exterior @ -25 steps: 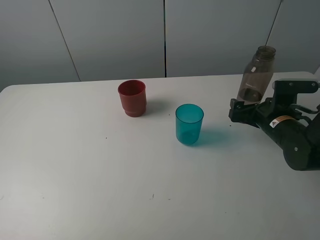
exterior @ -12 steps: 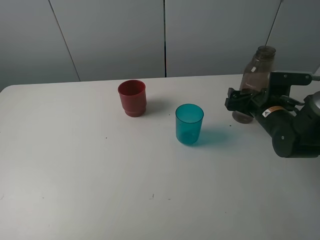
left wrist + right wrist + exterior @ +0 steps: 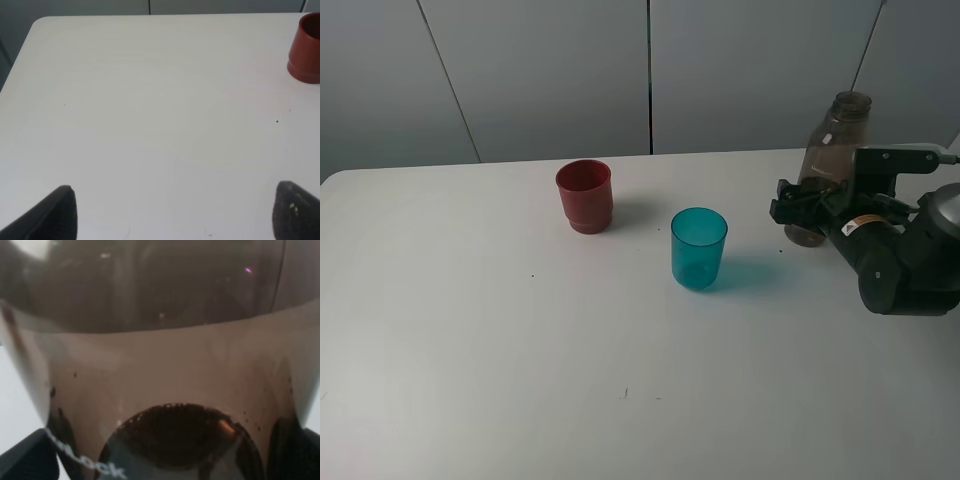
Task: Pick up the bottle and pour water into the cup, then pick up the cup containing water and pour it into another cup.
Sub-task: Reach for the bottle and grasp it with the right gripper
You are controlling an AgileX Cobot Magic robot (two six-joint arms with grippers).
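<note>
Standing upright near the far right edge of the white counter (image 3: 520, 350), the smoky grey-brown bottle (image 3: 835, 145) is the tallest thing in the exterior high view. The right end effector (image 3: 797, 203) is level with the bottle's lower body, its dark fingers reaching in from the right and covering part of that body. The teal cup (image 3: 699, 248) stands near the middle of the counter, apart from the bottle, and the red cup (image 3: 585, 196) sits farther back and to the left of it.

From the left wrist, the left end effector (image 3: 177, 212) is open, its two dark fingertips (image 3: 60, 215) spread wide over bare counter, with the red cup at the edge of the picture.

From the right wrist, the bottle fills the picture, sitting between the spread jaws. One fingertip (image 3: 25, 457) shows at each side; whether they touch the plastic I cannot tell.
</note>
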